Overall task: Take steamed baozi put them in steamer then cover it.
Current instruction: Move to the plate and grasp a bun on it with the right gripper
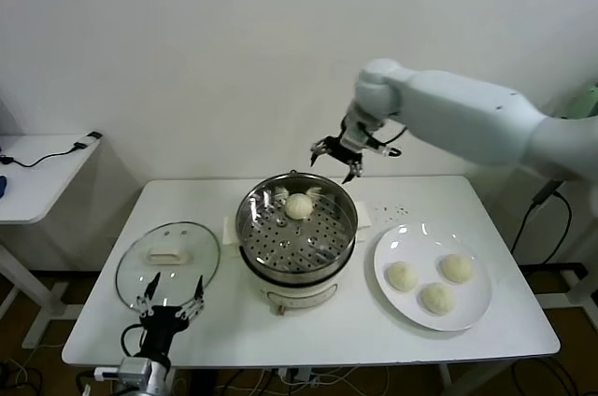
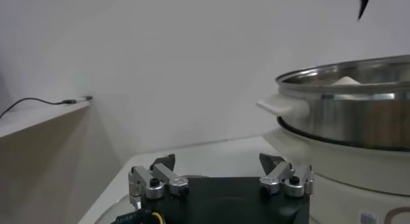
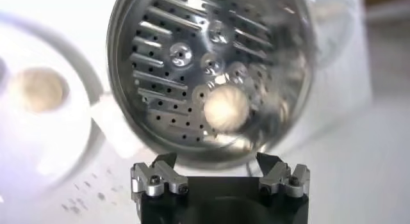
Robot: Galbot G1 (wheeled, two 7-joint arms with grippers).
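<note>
The steel steamer [image 1: 252, 219] stands mid-table on its white base, with one baozi [image 1: 298, 206] on the far part of its perforated tray. Three more baozi [image 1: 403, 275] [image 1: 456, 268] [image 1: 436, 298] lie on a white plate [image 1: 391, 245] to the right. The glass cover [image 1: 201, 251] with a white handle lies flat left of the steamer. My right gripper [image 1: 338, 155] is open and empty, up above the steamer's far rim. In the right wrist view the baozi [image 3: 225, 106] sits in the steamer [image 3: 128, 72] beyond the open gripper [image 3: 218, 162]. My left gripper [image 1: 168, 295] is open, near the cover's front edge.
A white side table [image 1: 37, 172] with a cable stands at the far left. The wall is close behind the table. In the left wrist view the steamer [image 2: 346, 116] stands close to the open left gripper [image 2: 218, 162]. Dark specks dot the table [image 1: 392, 211] behind the plate.
</note>
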